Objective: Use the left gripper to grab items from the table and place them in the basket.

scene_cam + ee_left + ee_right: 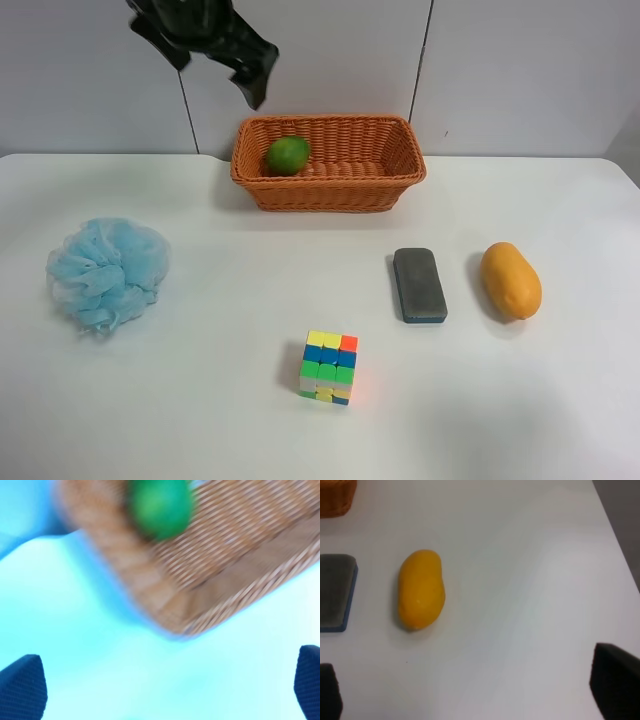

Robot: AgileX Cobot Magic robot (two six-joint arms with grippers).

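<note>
The green lime (287,155) lies inside the wicker basket (330,195) at the back of the white table (200,420). My left gripper (215,60) hangs open and empty above the basket's left end. Its blurred wrist view shows the gripper (165,685) with jaws wide apart, over the lime (160,507) and the basket (225,580). On the table lie the blue pouf (108,270), the puzzle cube (328,366), the grey eraser (419,284) and the mango (510,280). My right gripper (472,687) is open and empty near the mango (420,589) and eraser (335,592).
A tiled wall stands right behind the basket. The table's right edge (615,540) runs well away from the mango. A corner of the basket (335,497) shows in the right wrist view. The right arm does not show in the exterior high view.
</note>
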